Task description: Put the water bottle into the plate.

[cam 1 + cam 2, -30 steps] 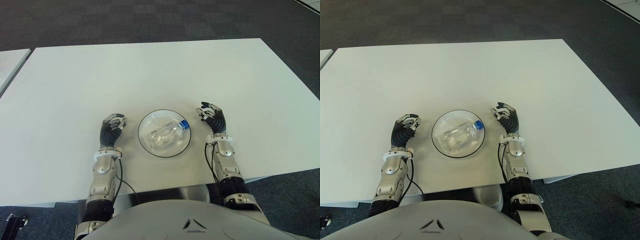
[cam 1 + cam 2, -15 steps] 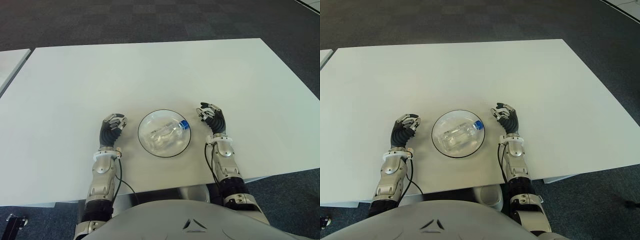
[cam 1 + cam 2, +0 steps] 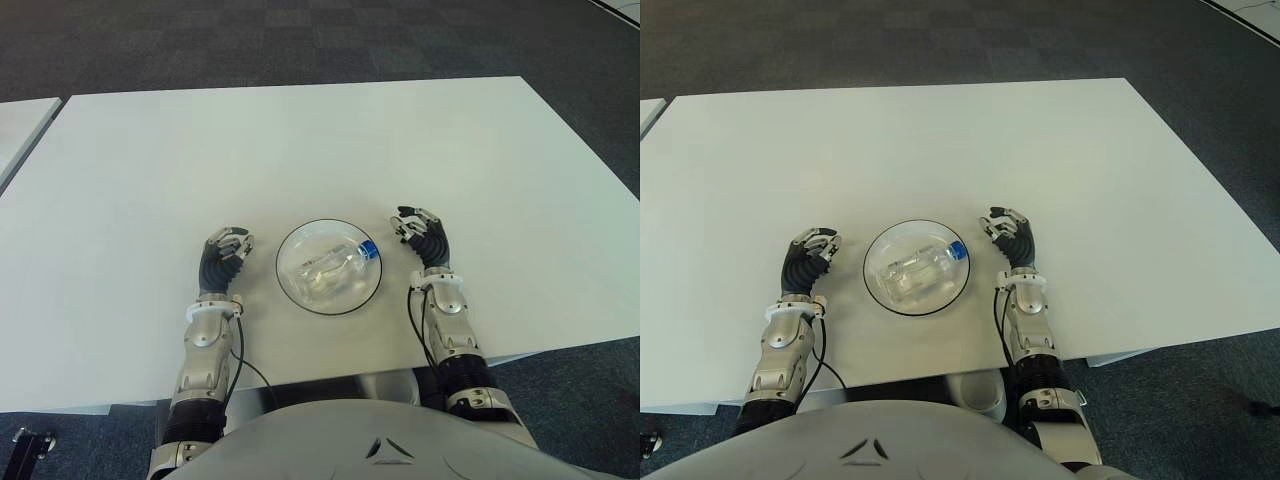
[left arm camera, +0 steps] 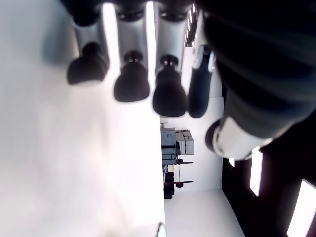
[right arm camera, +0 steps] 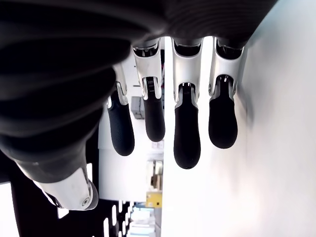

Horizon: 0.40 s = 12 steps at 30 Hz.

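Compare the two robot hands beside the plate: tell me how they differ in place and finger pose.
The left robot hand shows left of the plate; the right robot hand shows to its right. The left robot hand's fingers are curled inward, while the right robot hand's fingers hang straighter and relaxed. The right robot hand also reaches slightly farther up the table. Both are empty; the bottle lies in the plate.
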Tool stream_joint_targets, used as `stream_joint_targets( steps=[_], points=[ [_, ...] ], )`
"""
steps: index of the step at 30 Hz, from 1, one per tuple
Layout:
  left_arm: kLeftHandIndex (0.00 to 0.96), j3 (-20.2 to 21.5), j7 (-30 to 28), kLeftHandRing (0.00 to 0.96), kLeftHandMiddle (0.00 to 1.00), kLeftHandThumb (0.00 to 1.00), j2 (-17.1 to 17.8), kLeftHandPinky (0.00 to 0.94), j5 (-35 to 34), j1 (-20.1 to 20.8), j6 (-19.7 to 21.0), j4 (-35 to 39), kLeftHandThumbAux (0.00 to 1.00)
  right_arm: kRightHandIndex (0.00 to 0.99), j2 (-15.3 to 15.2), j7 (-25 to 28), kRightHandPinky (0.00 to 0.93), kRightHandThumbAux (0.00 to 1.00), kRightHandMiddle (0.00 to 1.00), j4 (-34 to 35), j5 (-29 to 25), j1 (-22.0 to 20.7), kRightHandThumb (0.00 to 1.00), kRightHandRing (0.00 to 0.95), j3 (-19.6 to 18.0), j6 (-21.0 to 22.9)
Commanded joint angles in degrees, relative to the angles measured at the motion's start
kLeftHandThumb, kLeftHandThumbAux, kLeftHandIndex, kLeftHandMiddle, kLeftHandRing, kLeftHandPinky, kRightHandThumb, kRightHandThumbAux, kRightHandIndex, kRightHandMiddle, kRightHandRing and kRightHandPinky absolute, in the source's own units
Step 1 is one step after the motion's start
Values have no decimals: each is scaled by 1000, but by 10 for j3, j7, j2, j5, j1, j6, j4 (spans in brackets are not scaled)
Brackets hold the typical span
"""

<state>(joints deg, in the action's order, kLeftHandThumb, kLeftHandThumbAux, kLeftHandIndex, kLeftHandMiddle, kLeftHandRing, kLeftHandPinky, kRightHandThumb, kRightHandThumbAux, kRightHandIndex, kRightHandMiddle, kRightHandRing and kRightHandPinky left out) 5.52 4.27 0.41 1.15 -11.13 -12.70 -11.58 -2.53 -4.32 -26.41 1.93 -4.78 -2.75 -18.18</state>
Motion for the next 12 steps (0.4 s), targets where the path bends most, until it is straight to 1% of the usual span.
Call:
stream_joint_targets(
  steps=[1, 12],
  points=[
    [438, -1, -6, 805, 790, 713, 2, 822, -2, -10, 21, -18, 711, 435, 4, 3, 633, 728, 630, -10, -1, 7, 706, 625, 1, -3],
    [438, -1, -4, 806, 792, 712, 3, 822, -1, -11, 21, -16, 711, 434, 7, 3, 626, 728, 630, -15, 0, 7, 706, 625, 1, -8]
  ],
)
